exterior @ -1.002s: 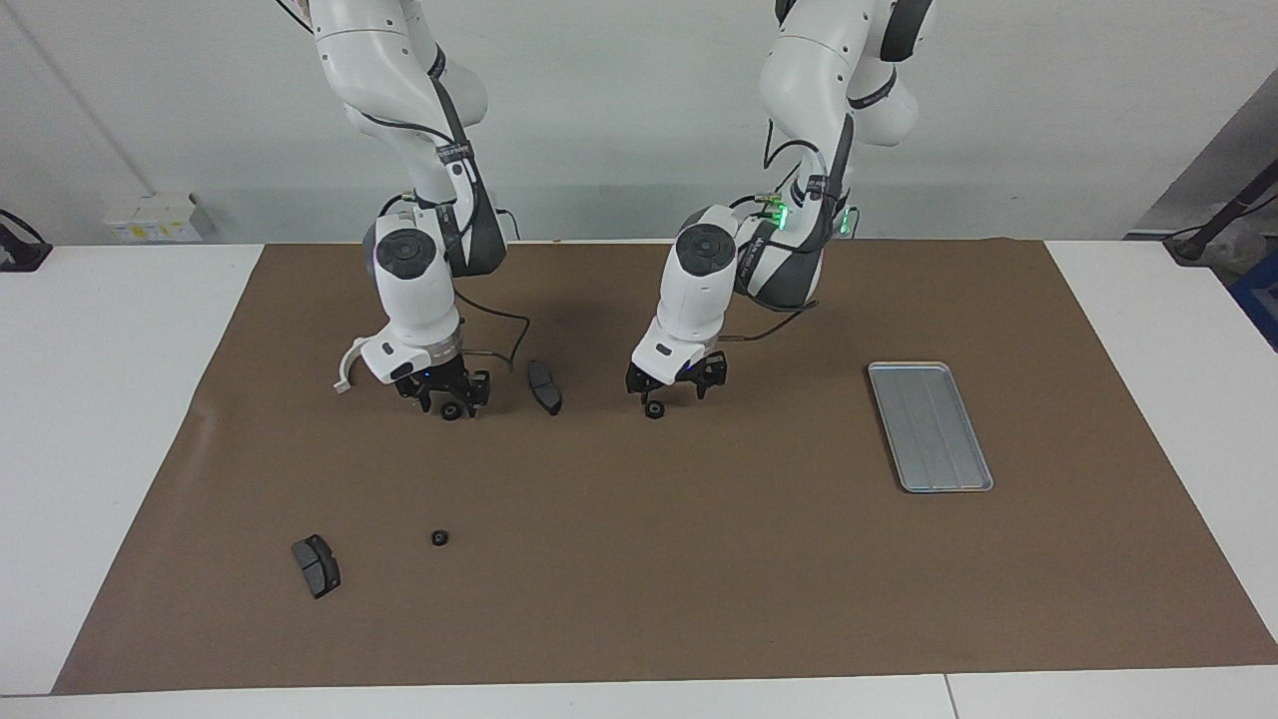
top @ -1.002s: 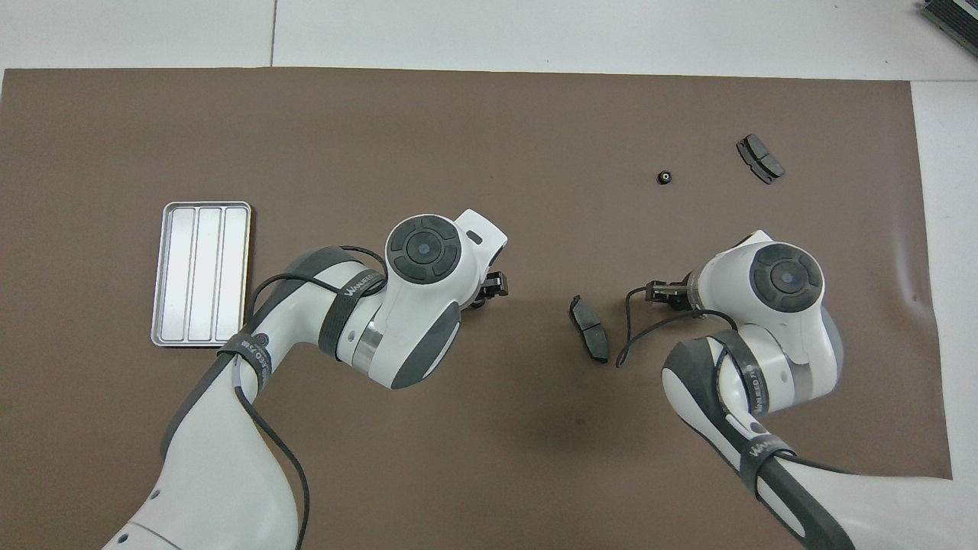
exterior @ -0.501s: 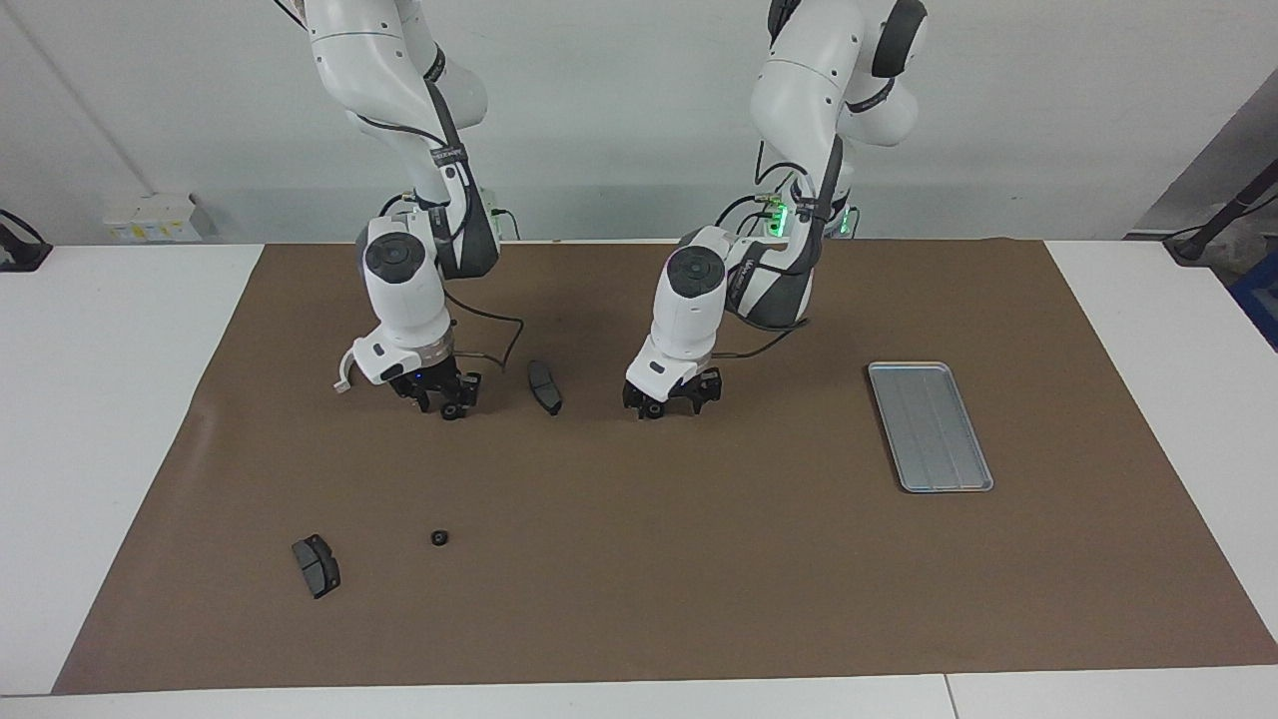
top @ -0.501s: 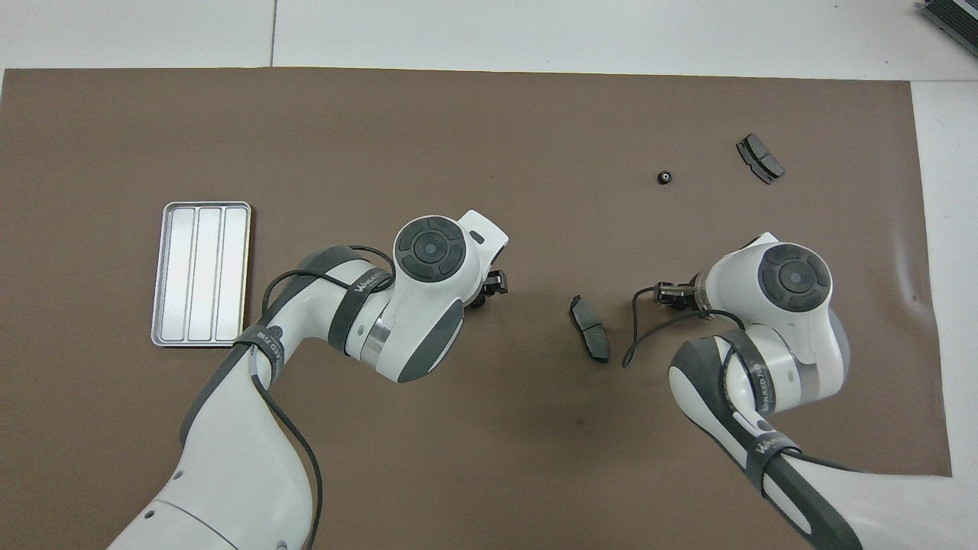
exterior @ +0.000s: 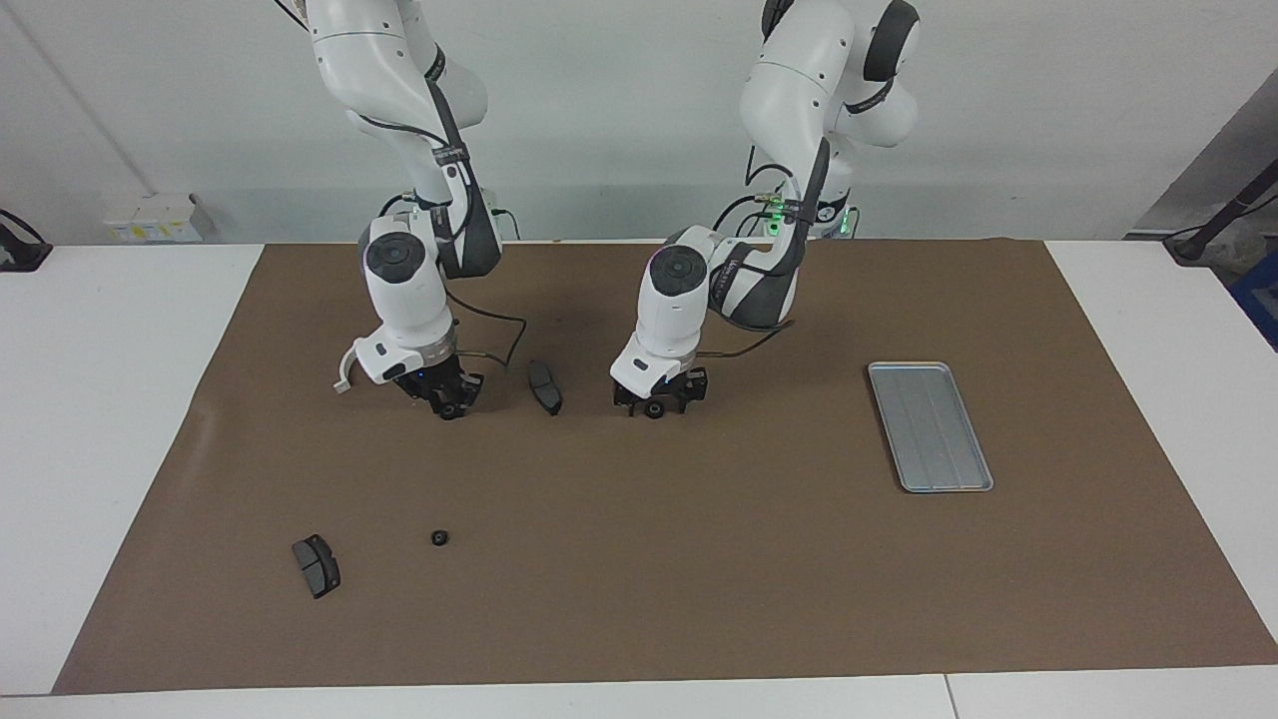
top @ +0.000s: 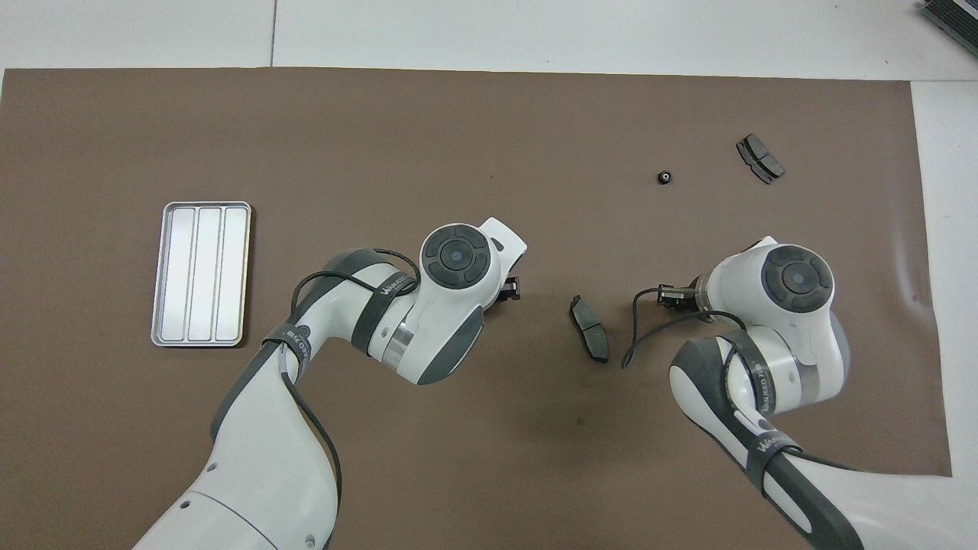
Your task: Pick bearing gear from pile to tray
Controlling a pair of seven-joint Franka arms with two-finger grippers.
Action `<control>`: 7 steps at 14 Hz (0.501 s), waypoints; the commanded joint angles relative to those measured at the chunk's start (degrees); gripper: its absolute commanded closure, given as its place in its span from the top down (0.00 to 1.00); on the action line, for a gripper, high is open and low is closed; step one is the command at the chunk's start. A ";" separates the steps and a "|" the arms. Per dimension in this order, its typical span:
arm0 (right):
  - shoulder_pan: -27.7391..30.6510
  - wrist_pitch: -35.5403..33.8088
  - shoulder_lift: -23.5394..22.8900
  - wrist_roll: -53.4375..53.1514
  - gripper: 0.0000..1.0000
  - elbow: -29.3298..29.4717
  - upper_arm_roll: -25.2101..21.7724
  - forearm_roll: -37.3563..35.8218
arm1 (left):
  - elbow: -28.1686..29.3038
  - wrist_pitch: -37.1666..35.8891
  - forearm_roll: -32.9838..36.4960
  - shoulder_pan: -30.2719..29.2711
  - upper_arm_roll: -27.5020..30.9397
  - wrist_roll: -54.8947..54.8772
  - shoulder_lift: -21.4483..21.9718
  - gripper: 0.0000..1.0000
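Gears lay scattered across the brown mat (exterior: 699, 559) as both arms worked low over it. One small black gear (exterior: 654, 409) sat between the fingertips of the left gripper (exterior: 656, 407), down at the mat in mid-table; whether the fingers had pinched it could not be told. A second gear (exterior: 450, 408) showed at the tips of the right gripper (exterior: 449, 406), its fingers drawn in around it, the grip itself unclear. A dark brake pad (exterior: 544, 386) lay between the two grippers. A third gear (exterior: 438, 537) and another pad (exterior: 317, 565) lay farther from the robots. The silver tray (exterior: 930, 426) stood well apart, toward the left arm's end.
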State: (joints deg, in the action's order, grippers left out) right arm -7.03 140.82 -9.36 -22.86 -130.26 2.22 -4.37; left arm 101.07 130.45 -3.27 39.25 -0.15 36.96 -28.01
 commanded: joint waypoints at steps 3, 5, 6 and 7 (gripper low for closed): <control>0.44 0.94 0.57 1.77 0.00 -0.17 0.33 2.88 | -1.23 -2.66 0.89 1.26 0.68 0.39 -0.56 0.59; 0.35 0.07 1.01 1.85 0.00 1.41 0.41 2.96 | -1.23 -3.01 0.81 1.27 0.68 0.39 -0.55 0.50; 0.18 -0.54 1.01 1.77 0.00 2.28 0.41 2.96 | -1.23 -3.10 0.72 1.27 0.59 0.39 -0.55 0.46; 0.00 -1.86 1.01 1.77 0.00 3.42 0.41 3.14 | -1.23 -3.10 0.63 1.27 0.59 0.39 -0.55 0.41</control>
State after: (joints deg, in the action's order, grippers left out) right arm -7.15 140.70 -9.29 -22.86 -128.37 2.31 -2.98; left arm 100.44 128.37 -2.86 39.45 0.01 36.96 -27.80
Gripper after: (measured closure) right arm 0.652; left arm 0.529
